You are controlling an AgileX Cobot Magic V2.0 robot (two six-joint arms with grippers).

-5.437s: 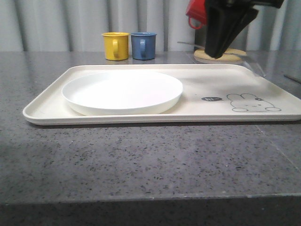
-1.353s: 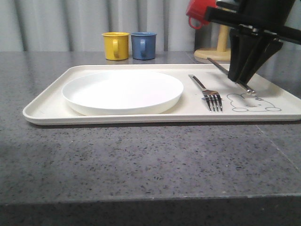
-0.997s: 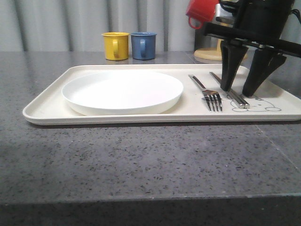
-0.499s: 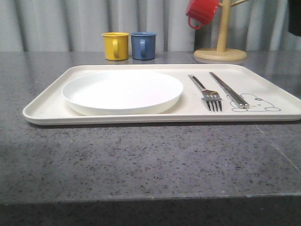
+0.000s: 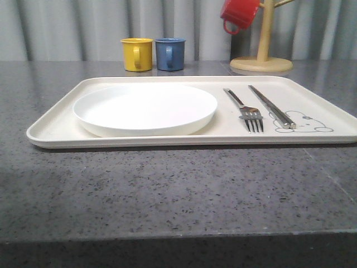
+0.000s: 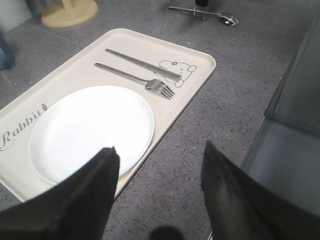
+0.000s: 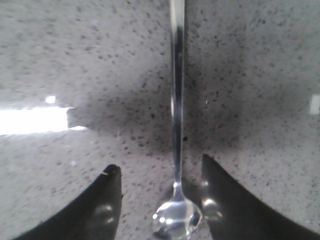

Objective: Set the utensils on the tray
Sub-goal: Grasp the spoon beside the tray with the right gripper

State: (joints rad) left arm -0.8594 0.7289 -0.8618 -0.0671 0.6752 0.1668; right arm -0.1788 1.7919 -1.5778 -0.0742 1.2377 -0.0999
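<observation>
The cream tray (image 5: 53, 127) holds the round white plate (image 5: 145, 108) on its left. To the right of the plate lie the fork (image 5: 246, 109) and the pair of chopsticks (image 5: 271, 106), side by side. The left wrist view shows the same plate (image 6: 90, 130), fork (image 6: 135, 79) and chopsticks (image 6: 142, 64). My left gripper (image 6: 160, 148) hangs open and empty over the counter beside the tray's rim (image 6: 207, 57). The spoon (image 6: 207, 14) lies on the grey counter off the tray. My right gripper (image 7: 159, 164) is open, and the spoon (image 7: 176, 100) has its bowl between the fingers.
A yellow mug (image 5: 137, 54) and a blue mug (image 5: 170, 53) stand behind the tray. A wooden mug tree (image 5: 262, 58) with a red mug (image 5: 240, 14) stands at the back right. A grey raised edge (image 6: 295, 125) borders the counter near my left gripper.
The fork and then the chopsticks have come to lie on the tray. The right arm let go of the chopsticks, lifted away and left the front view.
</observation>
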